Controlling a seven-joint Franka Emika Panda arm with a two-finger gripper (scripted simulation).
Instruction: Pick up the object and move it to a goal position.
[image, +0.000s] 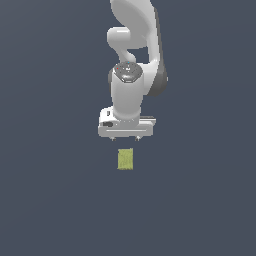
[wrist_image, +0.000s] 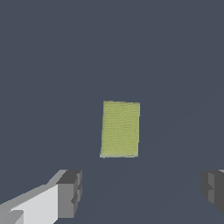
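Note:
The object (image: 125, 159) is a small flat yellow-green block lying on the dark grey floor, just in front of the arm in the exterior view. In the wrist view the block (wrist_image: 120, 129) shows as an upright rectangle with a mottled surface. My white gripper (image: 125, 138) hangs above the floor, a short way behind the block and apart from it. Its fingers (wrist_image: 70, 192) are spread wide, and the gripper (wrist_image: 142, 192) is open and empty, with the block lying beyond the gap between them.
The dark grey floor (image: 50, 200) stretches flat on all sides. The white arm (image: 132, 45) rises behind the gripper toward the top of the exterior view. No goal marker shows.

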